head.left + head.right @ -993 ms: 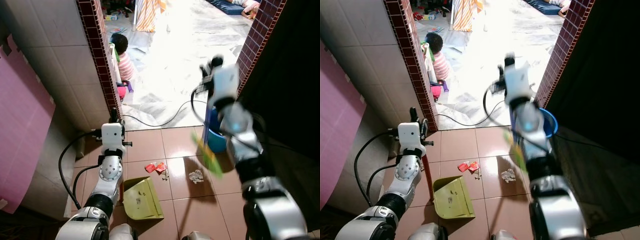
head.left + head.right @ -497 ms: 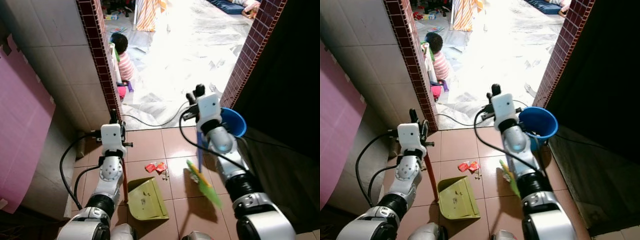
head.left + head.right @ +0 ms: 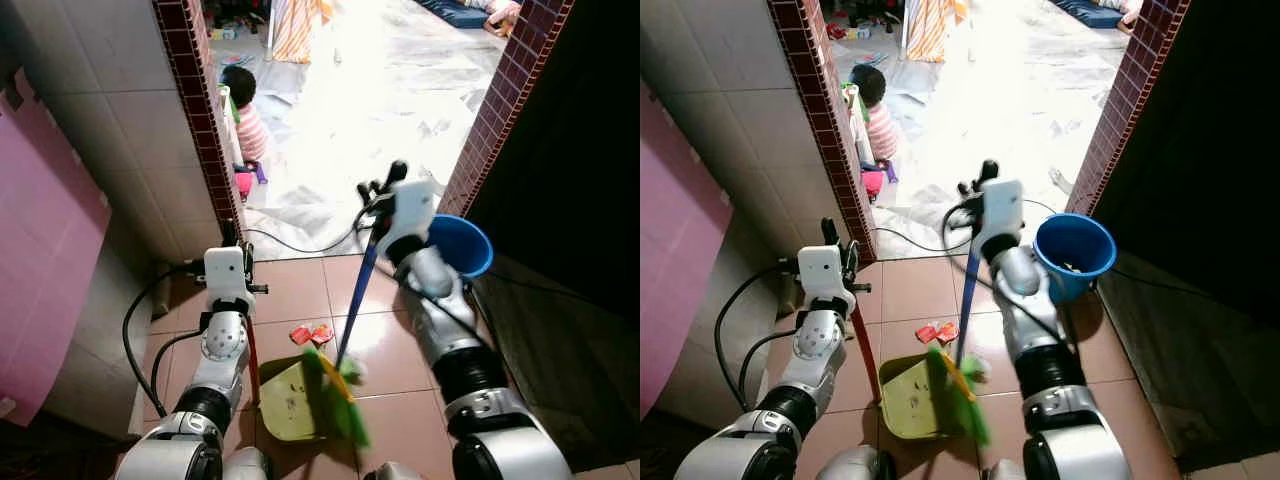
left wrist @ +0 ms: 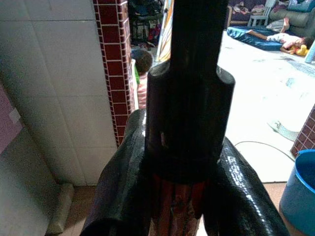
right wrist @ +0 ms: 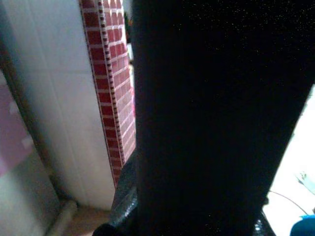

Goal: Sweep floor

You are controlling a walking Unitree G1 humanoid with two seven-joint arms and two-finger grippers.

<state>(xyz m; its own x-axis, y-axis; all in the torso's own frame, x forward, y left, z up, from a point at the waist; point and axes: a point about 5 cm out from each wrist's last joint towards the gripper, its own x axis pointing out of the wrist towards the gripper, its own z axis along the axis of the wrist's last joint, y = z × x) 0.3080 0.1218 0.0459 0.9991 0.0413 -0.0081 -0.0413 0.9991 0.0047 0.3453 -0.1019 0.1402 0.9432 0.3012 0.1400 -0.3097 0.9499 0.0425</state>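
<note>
Across the brown tiled floor [image 3: 290, 285], just inside a doorway edged with red brick [image 3: 200, 120], the robot stood with a tool in each arm, and beyond the threshold a person sat on the bright pale floor of the next room. Largest of the nearby things was the blue bucket [image 3: 1074, 250], standing by the right-hand brick edge, just beside the right forearm. Next came the broom [image 3: 352, 300]: its blue shaft ran down from the right hand [image 3: 388, 205], which was closed around the upper shaft, to green bristles blurred at the mouth of the dustpan [image 3: 902, 398]. That yellow-green pan lay flat on the tiles before the robot, its red handle [image 3: 865, 350] rising to the left hand [image 3: 830, 262]; in the left wrist view the fingers [image 4: 123, 177] were clamped on that handle. Smallest was the litter: a red crumpled wrapper [image 3: 311, 334] lay on the tiles just beyond the pan, not yet gathered. I judged the broom light and stiff in the shaft but soft and springy at the bristles, best held high for reach, with short strokes so scraps would not flick past. The pan looked light enough to slide if struck, so its handle wanted firm downward pressure.
</note>
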